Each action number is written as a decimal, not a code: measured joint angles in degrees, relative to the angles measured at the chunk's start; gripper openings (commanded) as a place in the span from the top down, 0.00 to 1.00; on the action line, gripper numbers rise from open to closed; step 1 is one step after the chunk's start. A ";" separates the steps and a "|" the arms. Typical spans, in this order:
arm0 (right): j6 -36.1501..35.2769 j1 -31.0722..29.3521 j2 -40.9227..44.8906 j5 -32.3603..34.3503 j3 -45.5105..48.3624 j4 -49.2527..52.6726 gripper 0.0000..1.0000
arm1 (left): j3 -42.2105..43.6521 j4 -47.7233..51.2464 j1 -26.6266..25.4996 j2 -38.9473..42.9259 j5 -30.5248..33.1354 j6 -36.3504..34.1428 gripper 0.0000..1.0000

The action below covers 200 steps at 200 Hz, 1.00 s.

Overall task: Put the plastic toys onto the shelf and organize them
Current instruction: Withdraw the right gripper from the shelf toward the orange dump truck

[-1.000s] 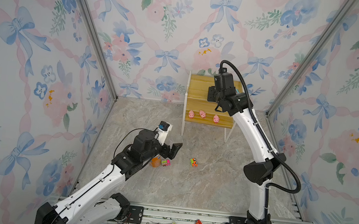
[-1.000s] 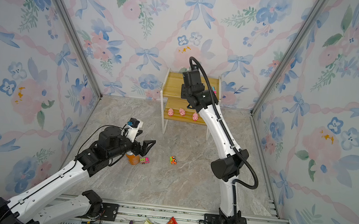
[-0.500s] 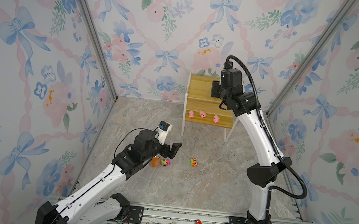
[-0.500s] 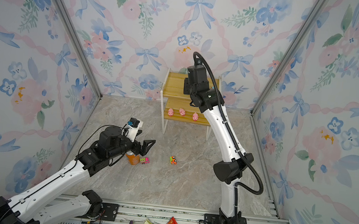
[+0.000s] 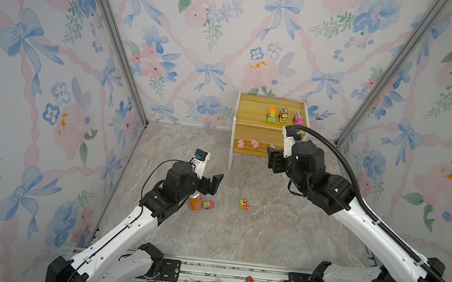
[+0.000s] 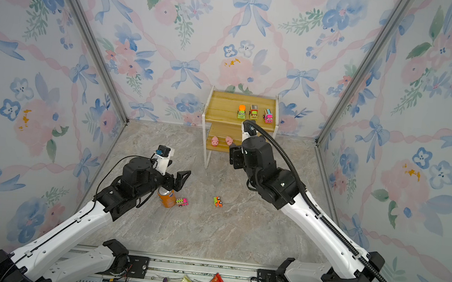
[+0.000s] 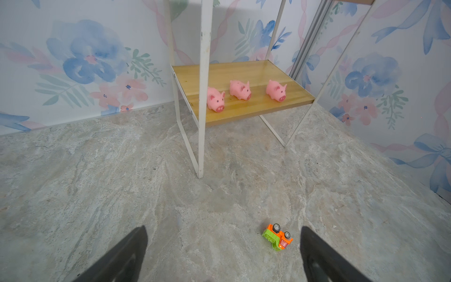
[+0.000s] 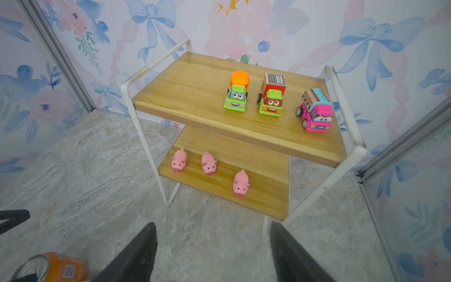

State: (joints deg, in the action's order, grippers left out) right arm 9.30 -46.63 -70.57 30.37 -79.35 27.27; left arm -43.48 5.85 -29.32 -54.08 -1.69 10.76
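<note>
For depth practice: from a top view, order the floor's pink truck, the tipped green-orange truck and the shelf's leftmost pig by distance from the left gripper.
1. Pink truck, beside the soda can, just by the left gripper.
2. Tipped green-orange truck, mid-floor.
3. Leftmost pig, on the lower board of the shelf.

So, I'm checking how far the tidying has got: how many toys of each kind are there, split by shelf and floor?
Pink pigs, lower board of the shelf: 3
Shelved trucks, upper board: 3
Floor trucks: 2
Total: 8 toys, 6 on the shelf
</note>
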 measured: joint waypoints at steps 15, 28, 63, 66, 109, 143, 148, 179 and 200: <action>1.11 -2.34 2.93 0.35 6.14 -1.18 0.26 | 0.00 0.02 0.11 -0.13 0.44 0.00 0.02; 2.19 -4.81 4.15 0.26 11.08 -2.03 0.27 | 0.00 0.02 0.15 -0.35 0.70 0.00 0.02; 5.20 -9.51 3.32 -2.08 23.41 -4.57 0.28 | 0.00 0.04 0.66 -1.01 1.49 0.00 0.02; 5.60 -9.68 3.15 -2.47 24.17 -4.74 0.29 | 0.00 0.04 0.66 -1.03 1.51 0.00 0.02; 10.16 -9.77 -3.58 -8.24 29.29 -8.37 0.33 | 0.00 0.04 0.98 -1.88 1.88 0.02 0.02; 11.98 -9.66 -12.61 -13.03 29.20 -12.52 0.37 | 0.00 0.09 1.25 -2.21 1.88 0.22 0.02; 12.24 -9.64 -13.88 -13.62 29.11 -12.83 0.38 | 0.00 0.09 1.29 -2.23 1.88 0.22 0.02; 13.22 -9.25 -19.69 -16.52 28.61 -14.45 0.44 | 0.00 0.11 1.29 -2.23 1.88 0.44 0.02; 13.77 -9.25 -21.38 -17.03 28.24 -14.86 0.48 | 0.00 0.11 1.29 -2.23 1.88 0.44 0.02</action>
State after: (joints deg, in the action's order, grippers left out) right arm 23.07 -55.88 -91.94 13.34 -51.11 12.40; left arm -43.48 5.96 -28.03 -56.31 0.19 11.20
